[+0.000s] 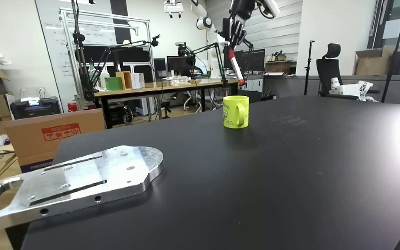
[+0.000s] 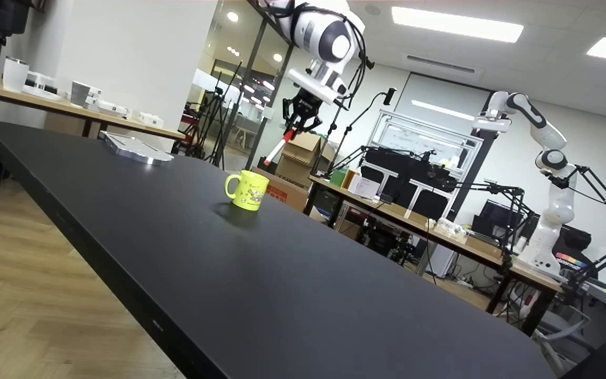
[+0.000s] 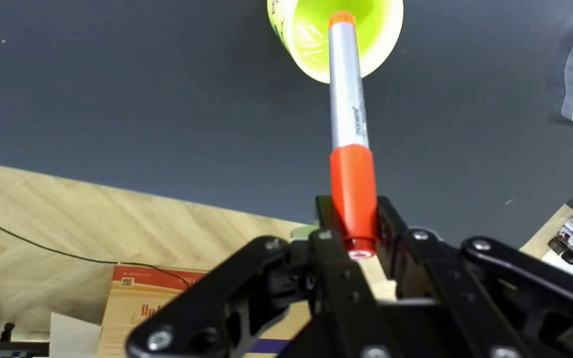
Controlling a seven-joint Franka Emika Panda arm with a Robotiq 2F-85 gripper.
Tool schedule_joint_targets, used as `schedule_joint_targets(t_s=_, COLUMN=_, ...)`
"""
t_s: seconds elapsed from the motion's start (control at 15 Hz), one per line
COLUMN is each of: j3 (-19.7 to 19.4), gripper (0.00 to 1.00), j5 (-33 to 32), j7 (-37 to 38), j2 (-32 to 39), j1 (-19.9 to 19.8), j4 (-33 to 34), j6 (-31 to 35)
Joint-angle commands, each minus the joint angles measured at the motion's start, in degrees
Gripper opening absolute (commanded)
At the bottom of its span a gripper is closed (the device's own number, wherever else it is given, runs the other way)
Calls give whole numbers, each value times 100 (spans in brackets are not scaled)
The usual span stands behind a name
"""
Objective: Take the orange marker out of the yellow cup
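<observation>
Marker [image 3: 348, 119] with a red-orange cap [image 3: 353, 191] is out of the yellow mug [image 1: 233, 111]. It hangs tilted above the mug, its low end near the rim but not touching. The gripper [image 3: 356, 214] is squeezed on the cap end. To do this well, I think it should go straight up first, so the low end can't bump the mug. Then move slowly, because the cap might pop off, and lay the marker on the black table [image 1: 221, 194] beside the mug.
</observation>
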Motion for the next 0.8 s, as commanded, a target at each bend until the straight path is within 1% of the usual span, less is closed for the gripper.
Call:
schedule_joint_targets(t_s=0.0, j3=-162, gripper=6, j5=-123, j7=241, j2=-536, j1=-143, j4=-193, j6=-447)
schedule_joint_targets(t_s=0.27, j3=-470, gripper=6, j5=-368, j7=310, j2=-723, j1=-448, j4=-292, j6=-1149)
schedule_joint_targets(t_s=0.53, j3=-818, gripper=6, j5=-609, j7=325, j2=-515, j1=-828, j4=-399, j6=-1616)
schedule_joint_targets(t_s=0.6, j3=-741, gripper=6, j5=-731, j7=337, j2=-127, j1=-956, j4=151, j6=-1979)
schedule_joint_targets(t_s=0.73, j3=-731, gripper=6, j5=-764, j7=289, j2=82, j1=-1174, j4=169, j6=-2240)
